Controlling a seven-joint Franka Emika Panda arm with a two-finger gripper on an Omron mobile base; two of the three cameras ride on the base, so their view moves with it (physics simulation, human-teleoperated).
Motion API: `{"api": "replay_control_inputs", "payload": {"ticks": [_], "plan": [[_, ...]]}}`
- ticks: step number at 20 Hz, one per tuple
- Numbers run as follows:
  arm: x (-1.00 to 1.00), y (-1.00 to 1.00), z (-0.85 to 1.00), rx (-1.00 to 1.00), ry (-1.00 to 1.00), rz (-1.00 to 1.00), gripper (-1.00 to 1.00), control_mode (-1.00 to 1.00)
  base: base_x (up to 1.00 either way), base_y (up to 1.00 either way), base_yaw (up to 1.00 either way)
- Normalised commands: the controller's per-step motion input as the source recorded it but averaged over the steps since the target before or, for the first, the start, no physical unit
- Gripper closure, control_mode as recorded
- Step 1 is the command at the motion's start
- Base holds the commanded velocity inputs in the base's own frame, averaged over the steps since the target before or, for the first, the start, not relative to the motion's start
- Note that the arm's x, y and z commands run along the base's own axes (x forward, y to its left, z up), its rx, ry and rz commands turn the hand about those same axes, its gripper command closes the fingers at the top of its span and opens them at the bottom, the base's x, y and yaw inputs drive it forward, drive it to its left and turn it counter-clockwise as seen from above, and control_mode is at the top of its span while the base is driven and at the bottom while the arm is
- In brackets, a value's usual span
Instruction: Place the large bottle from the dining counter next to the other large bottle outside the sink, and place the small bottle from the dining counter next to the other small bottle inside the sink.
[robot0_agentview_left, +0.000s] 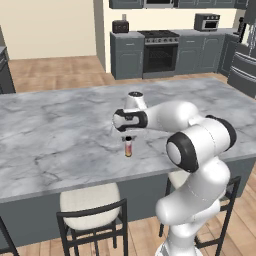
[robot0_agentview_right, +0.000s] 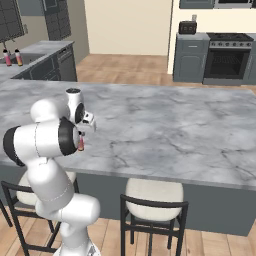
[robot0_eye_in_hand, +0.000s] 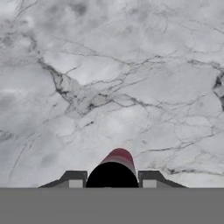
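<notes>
Landmark: the grey marble dining counter (robot0_agentview_left: 60, 135), a long island that runs across both base views.

Small bottle: a little bottle (robot0_agentview_left: 128, 147) with a dark cap, a reddish upper body and an orange lower part, standing upright on the dining counter near its front edge, above the gap between the two stools. In the right base view only a sliver of it (robot0_agentview_right: 80, 144) shows beside the arm's elbow. In the hand view its black cap and dark red shoulder (robot0_eye_in_hand: 114, 168) rise between the two finger tips, with bare marble beyond.

Gripper: the gripper (robot0_agentview_left: 128, 136) points straight down over the dining counter, directly on top of the small bottle. In the hand view the gripper (robot0_eye_in_hand: 113, 179) has its fingers (robot0_eye_in_hand: 73, 179) drawn in narrow, one on each side of the cap, and they look pressed against the bottle (contact itself is at the very edge of the picture, so it looks like a grip rather than a certain one).

Arm: it rises from in front of the dining counter and bends over the front edge.

Stools: one cushioned stool (robot0_agentview_left: 91, 201) with a black frame stands under the counter's front edge, left of the arm; another (robot0_agentview_left: 220, 197) is partly hidden behind the arm.

Far bottles: two bottles (robot0_agentview_right: 12, 57) stand on the dark cabinet run beyond the dining counter's left end (too small to tell their size).

Back wall: a stove (robot0_agentview_left: 159, 52) and a toaster (robot0_agentview_left: 120, 26) stand well beyond the dining counter.
</notes>
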Motion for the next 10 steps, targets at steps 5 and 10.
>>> {"api": "replay_control_inputs", "payload": {"ticks": [5, 10], "plan": [[-0.3, -0.44, 0.86, 0.0, 0.16, 0.0, 1.0, -1.0, 0.0, 0.0, 0.0], [-0.4, -0.28, 0.83, 0.0, 0.1, 0.0, 1.0, -1.0, 0.0, 0.0, 0.0]]}}
